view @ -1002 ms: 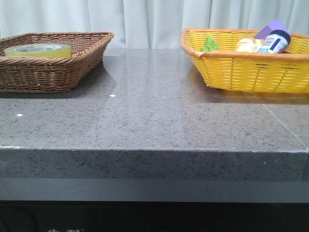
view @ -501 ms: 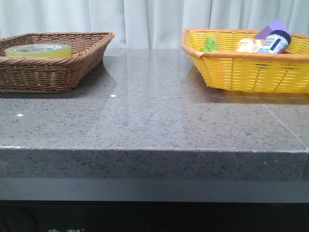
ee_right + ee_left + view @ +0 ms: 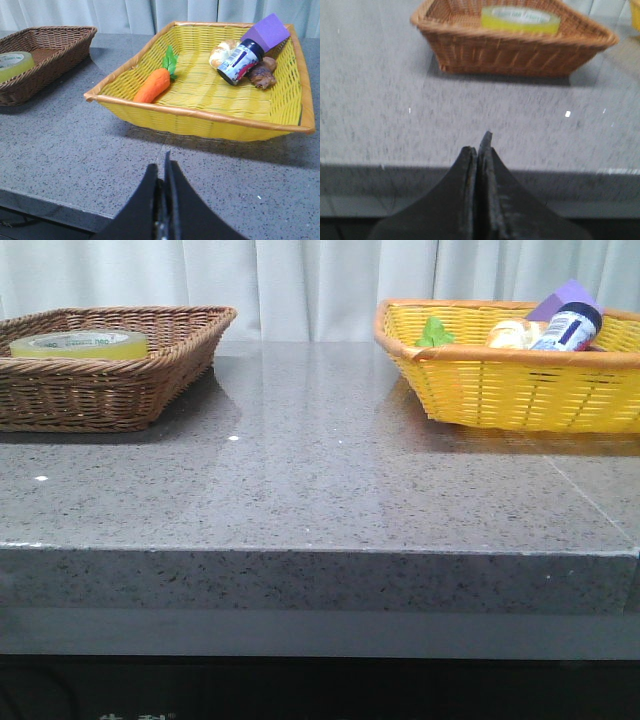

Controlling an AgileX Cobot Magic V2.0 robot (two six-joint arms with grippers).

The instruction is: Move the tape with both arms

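Observation:
The yellow tape roll (image 3: pixel 78 344) lies flat in the brown wicker basket (image 3: pixel 150 375) at the table's far left. It also shows in the left wrist view (image 3: pixel 520 20) and at the edge of the right wrist view (image 3: pixel 14 64). My left gripper (image 3: pixel 478 147) is shut and empty, over the table's front edge, well short of the brown basket (image 3: pixel 510 50). My right gripper (image 3: pixel 161 167) is shut and empty, near the front edge, short of the yellow basket (image 3: pixel 200 116). Neither arm shows in the front view.
The yellow basket (image 3: pixel 520 390) at the far right holds a toy carrot (image 3: pixel 154 84), a dark-capped bottle with blue label (image 3: pixel 240 61), a purple block (image 3: pixel 265 31), a bread-like piece (image 3: pixel 224 51) and a brown lump (image 3: pixel 260 75). Grey stone tabletop (image 3: pixel 320 480) lies between the baskets.

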